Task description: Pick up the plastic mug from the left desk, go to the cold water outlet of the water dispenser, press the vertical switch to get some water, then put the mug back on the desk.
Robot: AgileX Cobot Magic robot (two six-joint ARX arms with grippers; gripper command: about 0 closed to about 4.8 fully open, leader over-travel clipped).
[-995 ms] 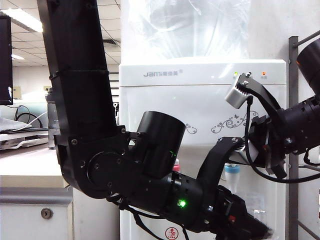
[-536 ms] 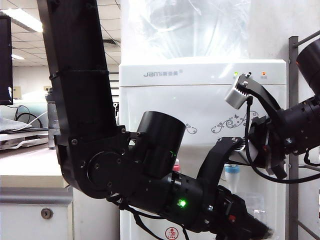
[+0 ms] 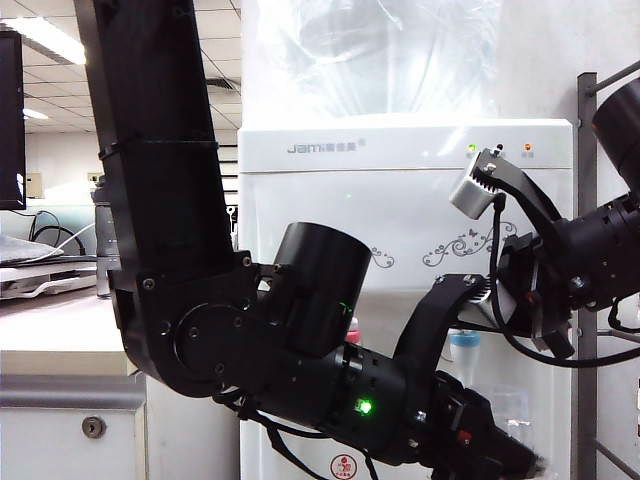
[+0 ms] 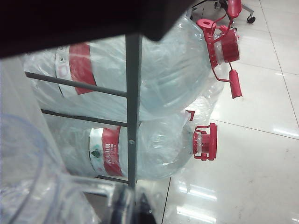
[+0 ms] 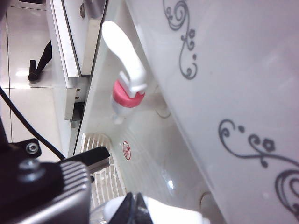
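Note:
The water dispenser stands in the middle of the exterior view. My left gripper is shut on the handle of the clear plastic mug. It holds the mug under the cold water outlet, which has a light-blue collar. My right gripper is shut, its tips together against a white part by that outlet, likely the vertical switch. Most of that part is cut off by the picture's edge. The red-collared tap with its long lever stands apart from it. The left desk is at the left.
A grey metal rack beside the dispenser holds big clear water bottles with red caps. A white slotted drip tray lies under the taps. The desk front has a round keyhole. Glossy floor tiles lie below.

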